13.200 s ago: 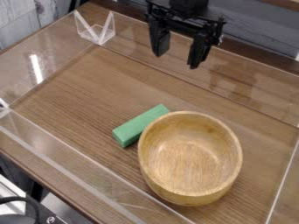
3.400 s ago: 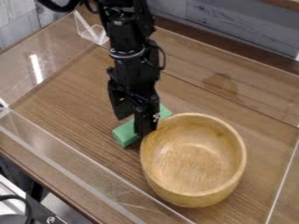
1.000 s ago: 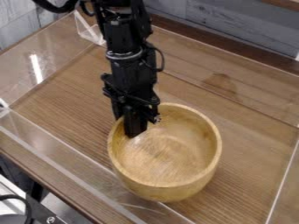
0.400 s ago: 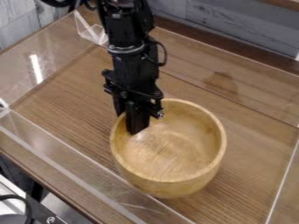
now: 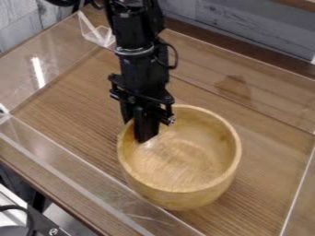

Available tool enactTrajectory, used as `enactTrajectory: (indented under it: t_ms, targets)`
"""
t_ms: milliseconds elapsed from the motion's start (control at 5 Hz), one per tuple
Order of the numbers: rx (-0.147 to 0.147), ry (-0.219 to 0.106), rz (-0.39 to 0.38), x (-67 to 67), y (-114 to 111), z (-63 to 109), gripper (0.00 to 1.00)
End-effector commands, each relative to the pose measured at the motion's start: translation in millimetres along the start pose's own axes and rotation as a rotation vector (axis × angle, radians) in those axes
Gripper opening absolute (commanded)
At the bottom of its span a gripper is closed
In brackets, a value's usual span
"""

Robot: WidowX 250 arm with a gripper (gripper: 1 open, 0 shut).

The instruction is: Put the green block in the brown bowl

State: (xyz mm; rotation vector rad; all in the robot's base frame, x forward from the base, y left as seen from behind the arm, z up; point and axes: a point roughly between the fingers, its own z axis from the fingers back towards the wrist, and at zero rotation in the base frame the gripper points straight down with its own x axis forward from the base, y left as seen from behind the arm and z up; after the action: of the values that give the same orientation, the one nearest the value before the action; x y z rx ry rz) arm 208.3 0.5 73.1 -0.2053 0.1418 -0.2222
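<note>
The brown bowl is held up over the middle of the wooden table. My gripper points almost straight down over the bowl's back-left rim, with one finger inside that rim and the other outside it. The fingers stand on either side of the bowl's wall, closed on it. I cannot make out anything else pinched between them. The green block is hidden: no green shows on the table, in the bowl or at the gripper.
Clear acrylic walls fence the table on the left and front. A clear plastic stand sits at the back left behind the arm. Bare wood lies to the right of and behind the bowl.
The bowl has moved a little to the right with the gripper. The gripper has moved a little to the right with its fingers unchanged.
</note>
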Motion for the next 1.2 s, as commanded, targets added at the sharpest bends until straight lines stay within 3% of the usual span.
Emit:
enactTrajectory:
  t_ms: [0,1000]
  targets:
    - [0.026,-0.089,-0.016,10.4,-3.4,23.9,0.00]
    - [0.011,-0.084,0.003,5.8,-8.2,29.9,0.00]
